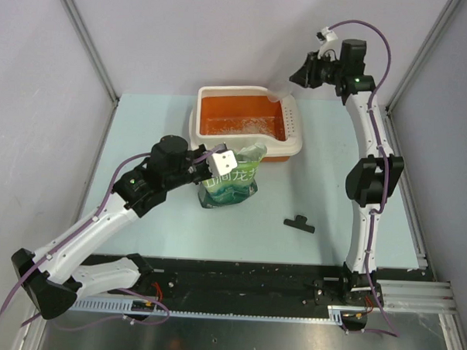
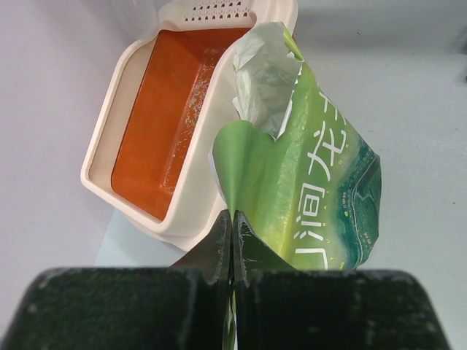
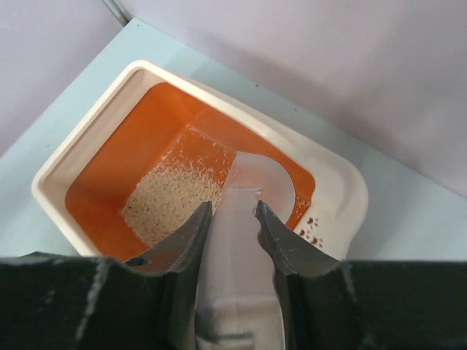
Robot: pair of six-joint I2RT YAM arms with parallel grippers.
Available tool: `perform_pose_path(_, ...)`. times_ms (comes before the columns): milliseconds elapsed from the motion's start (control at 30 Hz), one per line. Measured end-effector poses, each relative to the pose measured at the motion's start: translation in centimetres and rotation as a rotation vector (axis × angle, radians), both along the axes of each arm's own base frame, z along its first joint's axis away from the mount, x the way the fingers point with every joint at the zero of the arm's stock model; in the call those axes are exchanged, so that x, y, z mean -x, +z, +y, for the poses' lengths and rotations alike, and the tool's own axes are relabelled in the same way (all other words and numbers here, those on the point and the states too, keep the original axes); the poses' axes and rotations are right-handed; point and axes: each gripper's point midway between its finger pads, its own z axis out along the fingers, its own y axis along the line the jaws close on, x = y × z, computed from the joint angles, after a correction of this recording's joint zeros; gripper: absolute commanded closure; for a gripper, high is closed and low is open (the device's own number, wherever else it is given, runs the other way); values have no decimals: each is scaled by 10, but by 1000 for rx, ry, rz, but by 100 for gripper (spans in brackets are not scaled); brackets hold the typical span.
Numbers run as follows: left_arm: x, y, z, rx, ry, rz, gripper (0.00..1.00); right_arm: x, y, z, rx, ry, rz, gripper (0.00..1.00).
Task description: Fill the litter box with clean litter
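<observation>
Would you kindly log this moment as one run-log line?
left gripper: shut on green pouch | right gripper: shut on white scoop over litter box | clean litter: patch on orange floor

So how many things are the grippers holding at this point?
2. The left gripper is shut on the green pouch, just on the near side of the litter box; the right gripper holds a white scoop over the clean litter inside it.

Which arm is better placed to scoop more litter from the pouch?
Right, probably: the right claw holds the scoop over the litter box, while the left claw is pinched shut on the green pouch, steadying it.
</observation>
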Motion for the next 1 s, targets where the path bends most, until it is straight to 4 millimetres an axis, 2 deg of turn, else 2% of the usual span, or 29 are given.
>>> perform_pose_path(67, 0, 0, 0, 0, 0, 0, 100, -3, 2, 14, 24, -1, -42, 100)
perform_pose_path(133, 0, 0, 0, 0, 0, 0, 100, -5, 1, 18, 41, -13, -59, 100)
perform_pose_path(233, 0, 0, -1, 1, -4, 1, 100, 4, -9, 1, 54, -60, -22, 100)
perform_pose_path(300, 1, 0, -2, 3, -11, 3, 100, 14, -15, -22, 51, -106, 16, 100)
perform_pose_path(400, 2, 0, -3, 6, -20, 6, 100, 43, -18, -76, 25, -219, 90, 98)
perform_pose_path(533, 2, -3, -7, 7, -34, 16, 100, 96, -10, -148, -22, -398, 135, 98)
perform_pose_path(633, 2, -5, -11, 11, -43, 31, 100, 136, -13, -166, -80, -445, 185, 99)
perform_pose_path(700, 2, -5, -12, 18, -44, 39, 100, 163, -28, -167, -145, -437, 256, 98)
perform_pose_path(800, 4, -5, -14, 32, -48, 53, 100, 200, -71, -165, -274, -424, 438, 97)
perform_pose_path(900, 5, -6, -14, 39, -50, 60, 100, 230, -115, -167, -383, -439, 615, 94)
perform_pose_path(1000, 6, -6, -15, 44, -49, 66, 100, 256, -144, -167, -433, -447, 741, 91)
